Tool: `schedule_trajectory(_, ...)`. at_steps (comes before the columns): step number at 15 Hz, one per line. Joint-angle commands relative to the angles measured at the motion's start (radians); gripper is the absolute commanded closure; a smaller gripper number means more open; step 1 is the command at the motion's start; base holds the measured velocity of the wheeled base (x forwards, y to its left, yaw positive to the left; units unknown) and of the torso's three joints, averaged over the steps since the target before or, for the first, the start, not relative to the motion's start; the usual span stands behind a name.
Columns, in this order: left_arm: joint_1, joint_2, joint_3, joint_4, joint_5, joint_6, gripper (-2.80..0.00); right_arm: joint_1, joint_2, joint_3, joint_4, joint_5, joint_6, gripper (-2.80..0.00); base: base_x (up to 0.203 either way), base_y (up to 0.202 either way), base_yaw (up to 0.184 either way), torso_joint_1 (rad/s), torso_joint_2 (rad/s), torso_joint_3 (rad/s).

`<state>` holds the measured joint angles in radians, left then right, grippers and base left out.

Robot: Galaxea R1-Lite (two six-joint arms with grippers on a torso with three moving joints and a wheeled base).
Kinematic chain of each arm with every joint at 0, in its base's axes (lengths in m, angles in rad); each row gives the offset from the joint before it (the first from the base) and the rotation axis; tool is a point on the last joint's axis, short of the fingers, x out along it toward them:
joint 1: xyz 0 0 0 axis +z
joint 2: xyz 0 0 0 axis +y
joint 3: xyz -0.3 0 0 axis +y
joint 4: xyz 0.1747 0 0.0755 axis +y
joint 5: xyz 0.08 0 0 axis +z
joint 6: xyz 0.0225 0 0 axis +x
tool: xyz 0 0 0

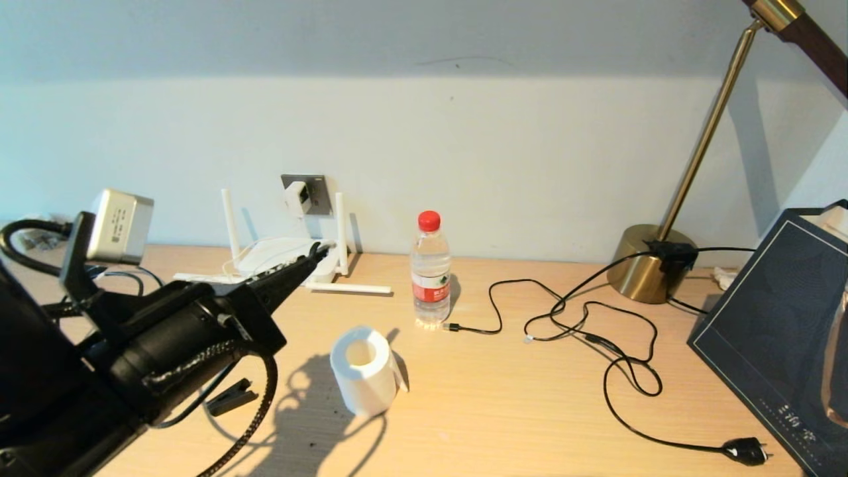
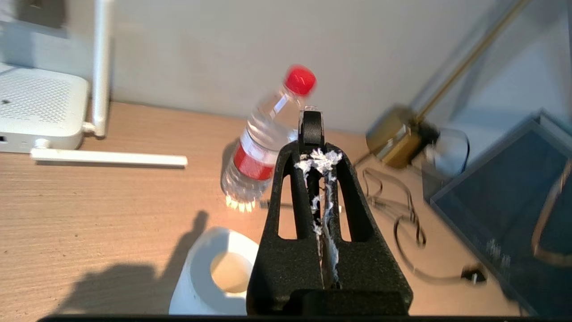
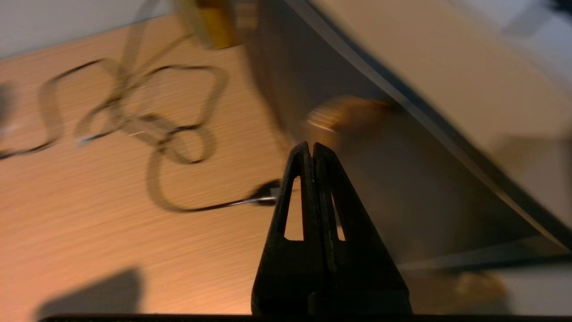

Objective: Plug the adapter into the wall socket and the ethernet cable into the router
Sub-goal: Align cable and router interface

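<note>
Left claw [image 2: 311, 123] closed, holding something small

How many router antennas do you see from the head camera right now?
4. Two stand upright, one at the router's left side and one at its right. Two lie flat on the desk, one in front right, one front left, partly hidden by the left arm.

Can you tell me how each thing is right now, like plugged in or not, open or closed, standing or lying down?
adapter: plugged into the wall socket.
router: flat on the desk, two antennas up, two lying down.
water bottle: upright, red cap on.
paper roll: upright, hole facing up.
two-pin plug: loose on the desk, not plugged in.
left gripper: shut, holding something small.
right gripper: shut, empty.
</note>
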<state>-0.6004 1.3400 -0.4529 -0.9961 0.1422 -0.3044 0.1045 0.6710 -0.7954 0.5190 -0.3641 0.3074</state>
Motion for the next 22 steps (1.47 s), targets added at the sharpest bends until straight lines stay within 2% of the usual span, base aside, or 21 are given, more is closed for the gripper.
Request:
schedule_trajectory(1,-0.002,-0.009,-0.055,0.001,0.062,-0.089,0.00,-0.205,-0.175,0.088,0.008,-0.039,-0.028,0.00,0.000,0.000,0.000,0.000,0.00,0.000)
schedule_trajectory(2,-0.001,-0.003,-0.054,0.004,0.081,-0.137,0.00,-0.239,-0.231,0.112,0.011,-0.030,-0.039,0.00,0.000,0.000,0.000,0.000,0.00,0.000)
schedule_trajectory(4,-0.005,-0.001,-0.021,0.006,0.088,-0.147,0.00,-0.250,-0.305,0.157,0.013,0.042,-0.068,0.00,0.000,0.000,0.000,0.000,0.00,0.000)
schedule_trajectory(5,-0.004,0.011,-0.003,0.007,0.099,-0.122,0.00,-0.251,-0.335,0.197,0.013,0.088,-0.092,0.00,0.000,0.000,0.000,0.000,0.00,0.000)
schedule_trajectory(7,-0.003,0.039,0.060,0.006,0.110,-0.023,0.00,-0.252,-0.380,0.330,0.002,0.133,-0.170,0.00,0.000,0.000,0.000,0.000,0.00,0.000)
schedule_trajectory(9,0.021,0.080,0.115,0.012,0.116,0.082,0.00,-0.252,-0.386,0.505,-0.127,0.148,-0.221,0.00,0.000,0.000,0.000,0.000,0.00,0.000)
schedule_trajectory(10,0.044,0.112,0.128,0.017,0.118,0.113,0.00,-0.252,-0.387,0.593,-0.220,0.155,-0.259,0.00,0.000,0.000,0.000,0.000,0.00,0.000)
schedule_trajectory(11,0.075,0.156,0.133,0.019,0.123,0.128,0.00,-0.248,-0.388,0.670,-0.348,0.196,-0.306,0.00,0.000,0.000,0.000,0.000,0.00,0.000)
schedule_trajectory(12,0.104,0.206,0.130,0.017,0.126,0.135,0.00,-0.245,-0.389,0.709,-0.424,0.293,-0.343,0.00,0.000,0.000,0.000,0.000,0.00,0.000)
schedule_trajectory(14,0.149,0.312,0.105,0.010,0.136,0.137,0.00,-0.241,-0.389,0.775,-0.463,0.371,-0.413,0.00,0.000,0.000,0.000,0.000,0.00,0.000)
schedule_trajectory(16,0.224,0.403,0.083,-0.013,0.155,0.131,0.00,-0.241,-0.389,0.795,-0.519,0.374,-0.358,0.00,0.000,0.000,0.000,0.000,0.00,0.000)
schedule_trajectory(18,0.262,0.452,0.067,-0.076,0.184,0.145,0.00,-0.241,-0.390,0.795,-0.524,0.366,-0.355,0.00,0.000,0.000,0.000,0.000,0.00,0.000)
schedule_trajectory(20,0.297,0.463,0.045,-0.078,0.224,0.157,0.00,-0.241,-0.390,0.795,-0.513,0.367,-0.361,0.00,0.000,0.000,0.000,0.000,0.00,0.000)
schedule_trajectory(21,0.330,0.468,0.031,-0.076,0.210,0.156,0.00,-0.241,-0.389,0.794,-0.517,0.368,-0.354,0.00,0.000,0.000,0.000,0.000,0.00,0.000)
schedule_trajectory(22,0.362,0.482,0.019,-0.075,0.158,0.159,0.00,-0.241,-0.389,0.795,-0.517,0.369,-0.349,0.00,0.000,0.000,0.000,0.000,0.00,0.000)
